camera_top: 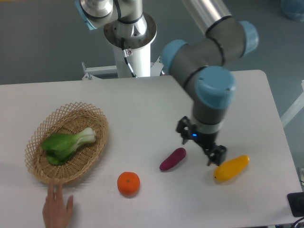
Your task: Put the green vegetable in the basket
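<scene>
The gripper (201, 144) hangs at the right centre of the frame, pointing down at the table (156, 99). Its two fingers stand spread apart, one at the upper left near the arm's wrist and one at the lower right, and nothing is held between them. The lower-right finger (214, 155) ends just beside the yellow oblong vegetable (231, 168) in the image; from this angle it cannot be told whether the two touch. The purple oblong vegetable (173, 159) lies just left of the gripper, tilted with its upper end toward the right, apart from both fingers.

The arm (209, 57) rises from the gripper toward the upper middle of the frame, with grey links and blue joint caps, and its white base column (133, 42) stands at the far edge of the table.

An orange round fruit (128, 183) sits at the lower centre, well apart from the gripper.

The green vegetable (66, 143) lies inside the basket (47, 126) at the left of the frame, white stem end pointing to the upper right, leaves toward the lower left. A human hand (57, 211) rests at the lower left edge, its fingertips close to the basket's near rim.
</scene>
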Controlling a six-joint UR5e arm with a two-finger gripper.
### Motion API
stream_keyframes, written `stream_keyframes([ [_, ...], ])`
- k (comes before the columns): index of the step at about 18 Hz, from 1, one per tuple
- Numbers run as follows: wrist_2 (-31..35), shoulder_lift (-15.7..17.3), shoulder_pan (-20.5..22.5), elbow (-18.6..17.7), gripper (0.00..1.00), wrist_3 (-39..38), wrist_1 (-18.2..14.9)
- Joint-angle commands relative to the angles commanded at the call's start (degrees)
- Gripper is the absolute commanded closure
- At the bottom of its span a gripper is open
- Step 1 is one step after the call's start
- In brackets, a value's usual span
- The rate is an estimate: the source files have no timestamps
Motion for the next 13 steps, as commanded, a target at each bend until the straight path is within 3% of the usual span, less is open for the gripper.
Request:
stream_keyframes([
  [3,0.8,-1.9,3.0,2.2,0.00,5.6,0.3],
  [6,2.5,-4.9,3.3,6.4,0.00,5.9,0.0],
  [13,3.6,-8.7,5.2,10.7,0.00,7.4,0.3],
])
